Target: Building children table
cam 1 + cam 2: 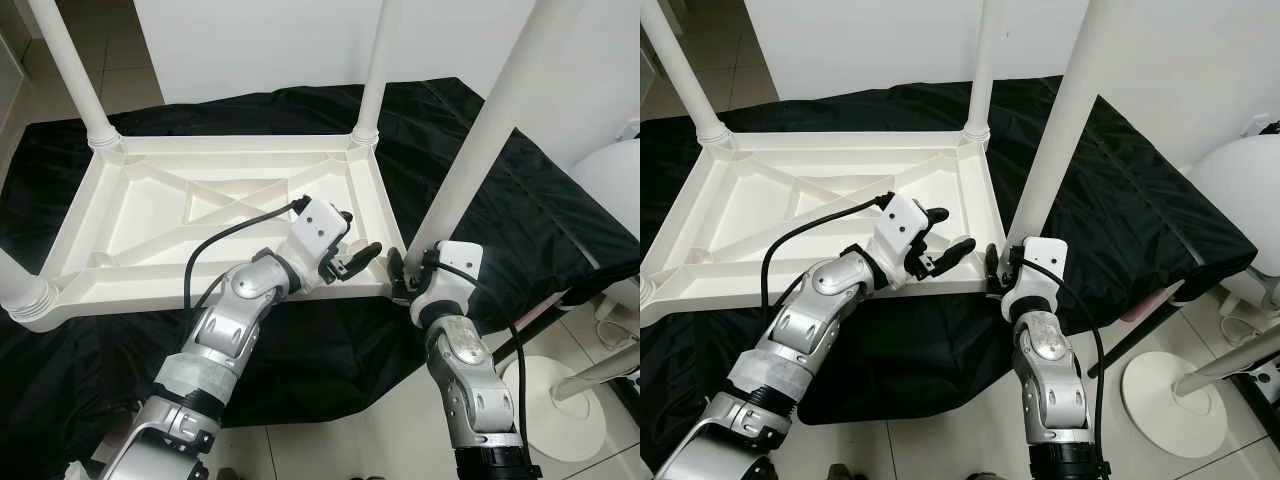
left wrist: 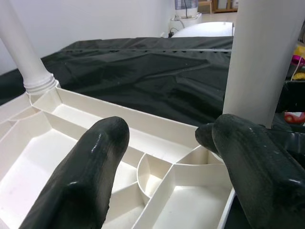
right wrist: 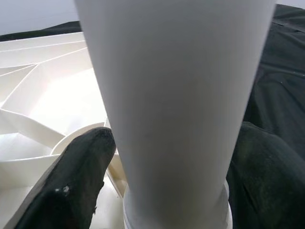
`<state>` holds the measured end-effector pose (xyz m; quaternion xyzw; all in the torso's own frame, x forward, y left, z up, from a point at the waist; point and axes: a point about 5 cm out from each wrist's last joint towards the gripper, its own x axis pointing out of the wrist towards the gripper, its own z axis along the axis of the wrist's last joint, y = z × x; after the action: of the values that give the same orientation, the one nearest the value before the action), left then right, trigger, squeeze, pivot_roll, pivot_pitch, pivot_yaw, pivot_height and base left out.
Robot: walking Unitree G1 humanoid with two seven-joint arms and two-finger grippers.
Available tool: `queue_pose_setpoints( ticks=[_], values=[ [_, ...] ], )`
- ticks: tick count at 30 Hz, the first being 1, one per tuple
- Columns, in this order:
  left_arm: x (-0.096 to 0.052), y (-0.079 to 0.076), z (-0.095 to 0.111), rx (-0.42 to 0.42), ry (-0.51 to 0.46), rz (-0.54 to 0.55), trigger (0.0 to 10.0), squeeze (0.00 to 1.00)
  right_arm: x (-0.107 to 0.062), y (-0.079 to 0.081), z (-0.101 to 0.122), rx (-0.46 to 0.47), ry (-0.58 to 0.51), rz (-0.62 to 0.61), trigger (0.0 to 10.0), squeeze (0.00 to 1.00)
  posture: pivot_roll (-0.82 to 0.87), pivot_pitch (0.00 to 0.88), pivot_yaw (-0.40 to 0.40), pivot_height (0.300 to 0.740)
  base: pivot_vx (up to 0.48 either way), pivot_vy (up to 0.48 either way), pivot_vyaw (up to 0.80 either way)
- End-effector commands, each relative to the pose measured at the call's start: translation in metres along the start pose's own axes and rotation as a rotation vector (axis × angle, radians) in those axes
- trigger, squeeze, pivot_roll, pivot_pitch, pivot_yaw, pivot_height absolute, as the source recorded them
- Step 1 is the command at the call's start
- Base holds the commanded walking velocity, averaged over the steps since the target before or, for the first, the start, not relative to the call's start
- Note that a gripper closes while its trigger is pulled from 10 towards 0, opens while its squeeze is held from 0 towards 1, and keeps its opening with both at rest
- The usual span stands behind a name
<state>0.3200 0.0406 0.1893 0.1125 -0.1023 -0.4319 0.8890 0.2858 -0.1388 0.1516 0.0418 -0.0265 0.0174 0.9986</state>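
Upturned white plastic ribbed tabletop [image 1: 200, 215] lying on black cloth [image 1: 520, 210], right gripper [image 1: 412, 272] pinching white tubular leg [image 1: 480, 140] at near corner, left gripper [image 1: 352, 240] spread above rim beside it.

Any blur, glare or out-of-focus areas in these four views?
Left eye view: sharp, evenly lit, mild glare on the tabletop underside. Right eye view: the same. Left wrist view: the near fingers are soft, with small highlights. Right wrist view: the table leg is close, featureless and blurred; the fingers beside it are soft.
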Motion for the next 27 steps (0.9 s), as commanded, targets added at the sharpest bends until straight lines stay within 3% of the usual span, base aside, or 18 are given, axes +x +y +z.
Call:
queue_pose_setpoints(
  ticks=[1, 6, 12, 15, 23, 27],
  values=[
    [0.002, 0.000, -0.003, 0.000, 0.006, 0.026, 10.0, 0.00, 0.000, -0.002, -0.001, -0.013, 0.007, 0.036, 10.0, 0.00, -0.10, 0.026, -0.010, 0.740, 0.000, 0.000, 0.00],
    [0.004, -0.002, -0.007, 0.023, 0.011, -0.010, 10.0, 0.00, 0.003, -0.009, -0.004, -0.073, -0.015, 0.225, 10.0, 0.00, -0.10, 0.000, 0.008, 0.740, 0.000, 0.000, 0.00],
    [0.002, -0.003, -0.007, 0.026, 0.005, -0.043, 10.0, 0.00, 0.002, -0.009, -0.009, -0.132, -0.020, 0.345, 10.0, 0.00, -0.09, 0.000, 0.012, 0.740, 0.000, 0.000, 0.00],
    [0.000, -0.002, -0.013, 0.065, 0.024, -0.084, 10.0, 0.00, 0.008, -0.016, -0.015, -0.206, -0.027, 0.451, 10.0, 0.00, -0.08, 0.000, 0.028, 0.740, 0.000, 0.000, 0.00],
    [0.002, 0.002, -0.013, 0.067, 0.018, -0.088, 10.0, 0.00, 0.019, -0.024, -0.012, -0.232, -0.043, 0.483, 10.0, 0.00, -0.08, 0.000, 0.020, 0.740, 0.000, 0.000, 0.00],
    [-0.001, -0.004, -0.015, 0.030, 0.017, -0.135, 10.0, 0.00, 0.028, -0.033, -0.009, -0.267, -0.052, 0.473, 10.0, 0.00, -0.09, 0.000, 0.023, 0.740, 0.000, 0.000, 0.00]
  ],
)
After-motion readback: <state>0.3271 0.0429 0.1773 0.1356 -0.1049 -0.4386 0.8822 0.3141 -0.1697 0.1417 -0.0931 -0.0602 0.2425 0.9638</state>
